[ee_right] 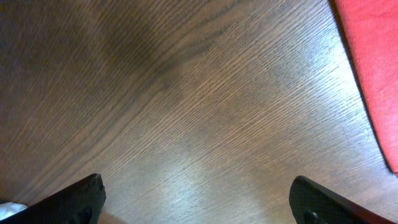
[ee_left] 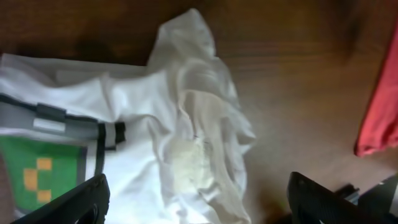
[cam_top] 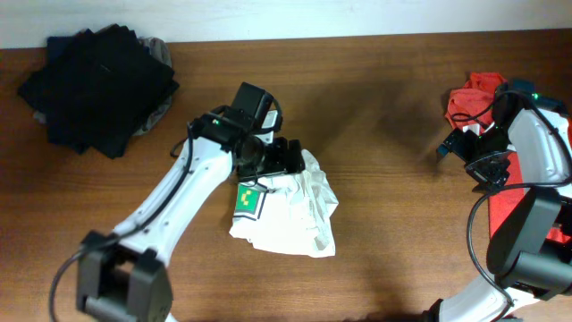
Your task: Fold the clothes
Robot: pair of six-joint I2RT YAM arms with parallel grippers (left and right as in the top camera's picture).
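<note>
While L claw (ee_left: pixel 196 193) & R claw (ee_right: pixel 199 194) gape empty, white tee (cam_top: pixel 299 213) crumpled, badge (cam_top: pixel 248 200) up

White T-shirt (cam_top: pixel 299 215) bearing a green badge (ee_left: pixel 37 168) with yellow squares, bordered grey and black. Plain red garment (cam_top: pixel 478 94); black pile of clothes (cam_top: pixel 94 80); brown wood-grained table (ee_right: pixel 186 93). My two arms (cam_top: pixel 179 192) are white, jointed black.
</note>
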